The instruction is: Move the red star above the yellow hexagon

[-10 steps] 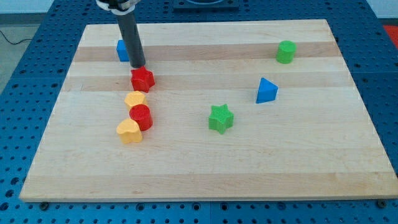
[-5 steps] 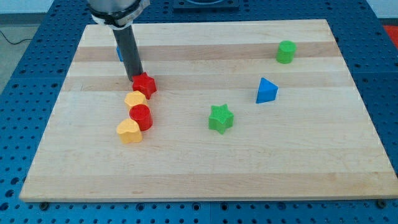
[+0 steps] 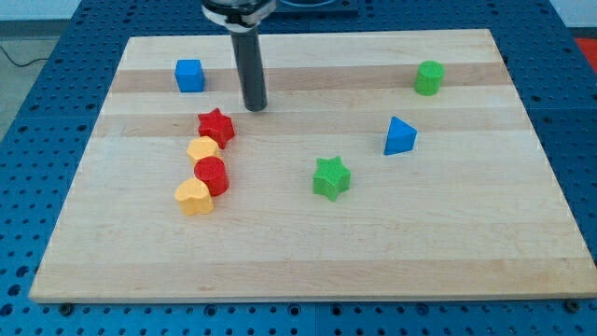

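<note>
My tip (image 3: 256, 106) has been pulled off the red star (image 3: 215, 125), up and to the view's right. The star is left touching the yellow hexagon's (image 3: 201, 149) top edge, so the task looks done. No pincer is fitted, so no state can be told.

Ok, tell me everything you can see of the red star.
The red star is a small, chunky block with ridged sides, looking like printed plastic, lying flat on the wooden board in its upper-left part. Its lower-left edge touches or nearly touches the yellow hexagon, which lies just below it. My tip stands apart, up and to the view's right.
</note>
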You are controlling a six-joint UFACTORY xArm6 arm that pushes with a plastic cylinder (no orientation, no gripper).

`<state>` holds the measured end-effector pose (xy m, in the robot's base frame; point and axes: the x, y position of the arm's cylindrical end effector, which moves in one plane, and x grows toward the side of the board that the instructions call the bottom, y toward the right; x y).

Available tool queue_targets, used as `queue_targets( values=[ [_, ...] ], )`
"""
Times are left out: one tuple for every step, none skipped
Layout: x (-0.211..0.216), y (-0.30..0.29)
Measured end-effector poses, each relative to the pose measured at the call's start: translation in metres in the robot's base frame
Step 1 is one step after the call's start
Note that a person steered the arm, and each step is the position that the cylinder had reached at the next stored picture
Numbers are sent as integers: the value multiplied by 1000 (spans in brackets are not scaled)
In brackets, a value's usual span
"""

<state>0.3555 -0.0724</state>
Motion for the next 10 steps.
queue_targets(
  values=[
    [1, -7],
    [1, -38],
    [5, -73],
    [15, -90],
    [13, -91],
    [-11, -72],
    [0, -37],
    [21, -26],
    [26, -31],
    [27, -52]
  ],
)
